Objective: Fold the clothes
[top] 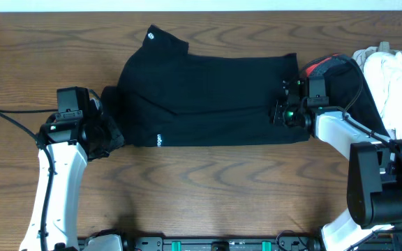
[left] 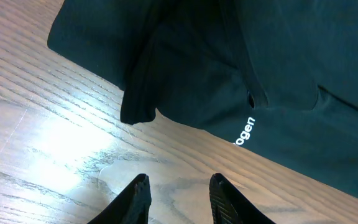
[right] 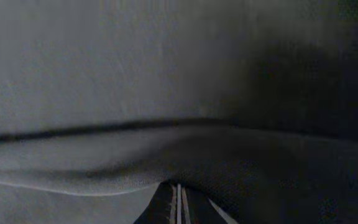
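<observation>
Across the middle of the wood-grain surface (top: 222, 181) lies the black T-shirt (top: 208, 97), a soft matte cloth partly folded into a rough rectangle, its collar end pointing to the far left with a small white logo (top: 151, 33) on it. Its near edge runs fairly straight, and white lettering (left: 245, 130) is printed along the hem there. In the left wrist view a loose flap of the shirt curls into a rounded lobe on the pale, streaked wood.

At the shirt's left end sits the left hand (left: 179, 199), its two dark fingers partly spread with only bare wood between them; it grips nothing and stands just short of the fabric.

On the shirt's right end the right hand (top: 285, 111) presses down. Seen from its own wrist, its fingers are closed tight together on a pinch of the cloth, which rises toward the tips in a long, smooth ridge.

Beyond that, at the right edge of the surface, a red-edged black garment (top: 330, 70) lies bunched beside a crumpled white garment (top: 396, 77).
</observation>
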